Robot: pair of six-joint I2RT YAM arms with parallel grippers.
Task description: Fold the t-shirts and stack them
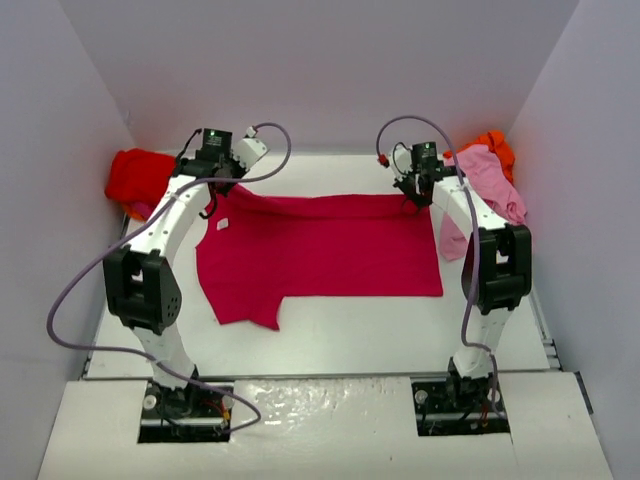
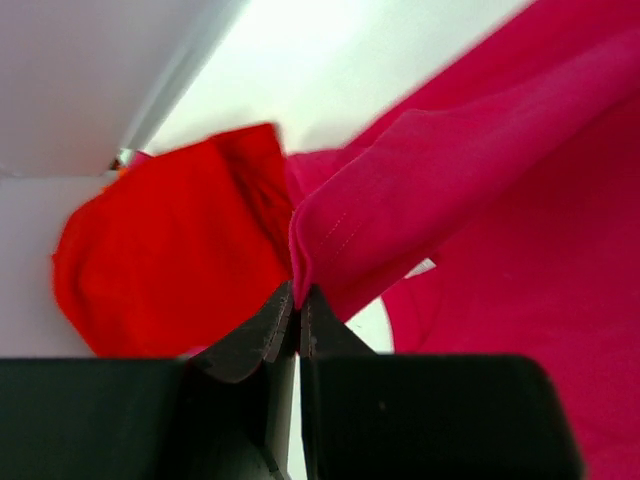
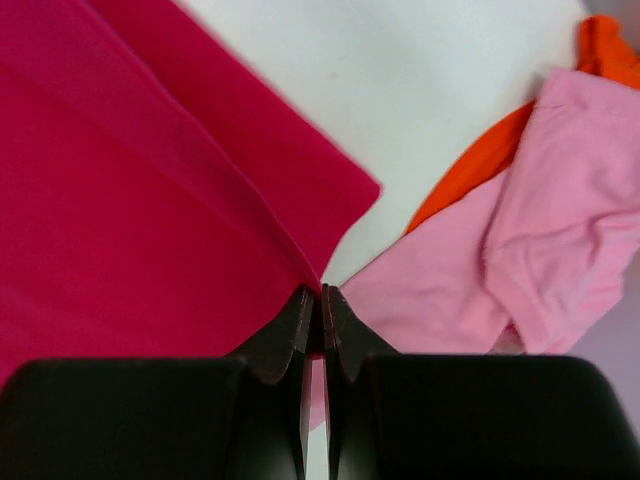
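The crimson-magenta t-shirt (image 1: pixel 320 250) lies spread across the middle of the worktop (image 1: pixel 350 330), one sleeve jutting toward the near edge on the left. Its far edge is gathered at both ends. The left pincer (image 2: pixel 298 290) is clamped on a fold of the cloth at the far-left corner, and the right pincer (image 3: pixel 320 292) is clamped on the far-right corner, tips together with fabric between them.

The step in hand looks like the first fold, bringing the far edge over toward the near one. To do it well, both arms should probably rise together and travel at the same pace. That would hold the edge taut and level, so the cloth rolls over itself rather than dragging or bunching. The loose near sleeve may need tucking afterwards.

The bright red t-shirt (image 1: pixel 135 178) sits crumpled in the far-left corner, just beside the left grip. The pale pink t-shirt (image 1: pixel 490 190) lies at the far right, draped over the orange t-shirt (image 1: pixel 497 148). The worktop is white and smooth, boxed by pale lilac walls (image 1: pixel 330 70) on three sides.
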